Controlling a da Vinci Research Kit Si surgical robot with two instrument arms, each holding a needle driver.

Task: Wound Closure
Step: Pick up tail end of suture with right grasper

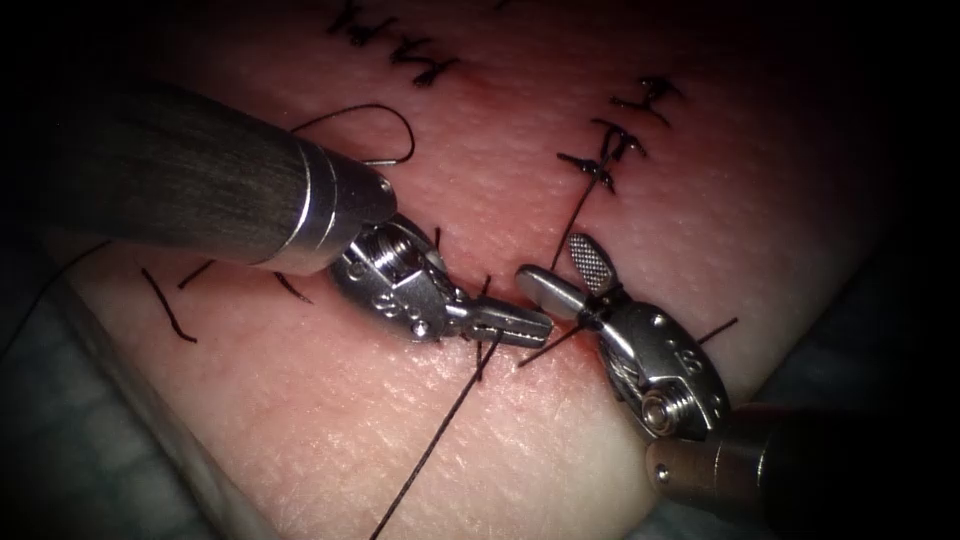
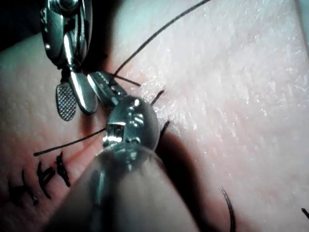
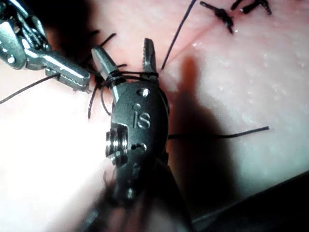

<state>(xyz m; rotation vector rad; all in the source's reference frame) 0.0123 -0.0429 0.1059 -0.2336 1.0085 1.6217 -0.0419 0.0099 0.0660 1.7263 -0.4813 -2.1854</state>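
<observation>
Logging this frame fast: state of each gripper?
Left gripper: shut on the thread.
Right gripper: open, thread looped around its base.

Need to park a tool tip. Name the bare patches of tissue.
Free: tissue below the left tool, left of the long thread; also the patch between both stitch rows. Crowded: the centre, where the left tool grips thread and thread wraps the open right tool.

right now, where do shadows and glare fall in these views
Endoscope view: borders dark, glare on the collar of the left tool, jaws shut on thread. Right wrist view: the right tool, jaws open with thread looped round them, throws a broad shadow on the tissue.
</observation>
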